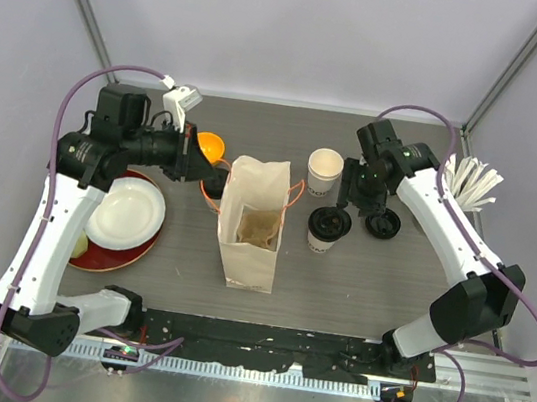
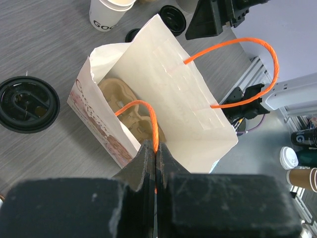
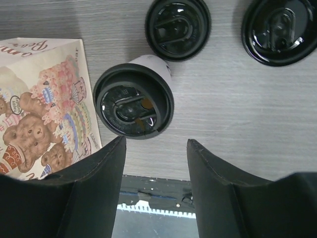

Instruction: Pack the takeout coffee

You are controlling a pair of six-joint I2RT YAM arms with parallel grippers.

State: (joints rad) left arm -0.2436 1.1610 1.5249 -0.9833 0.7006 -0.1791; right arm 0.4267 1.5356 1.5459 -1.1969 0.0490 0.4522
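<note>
Left gripper [image 2: 156, 157] jaws clamp the orange handle [image 2: 150, 113] of the paper bag [image 2: 171, 87]; right gripper [image 3: 156, 144] jaws stand open near the lidded cup [image 3: 133, 103] beside that bag.

Lidded white cup [image 1: 326, 228] stands upright beside lidless cup [image 1: 325, 169].

Robotics lab test cell. A grey wood-grain tabletop [image 1: 368, 277] is boxed in by plain pale lavender wall panels [image 1: 305, 25] and bare metal corner posts [image 1: 79, 1]. The left robot arm [image 1: 47, 229] and right robot arm [image 1: 446, 228], both white with black joints, are bolted to a black perforated mounting rail [image 1: 257, 346] at the near edge, with looped purple cables [image 1: 127, 67] trailing from them. Takeout props are staged between them: a white paper bag with orange cord handles [image 1: 244, 263] and a white paper cup with a black plastic lid [image 1: 325, 232].
</note>
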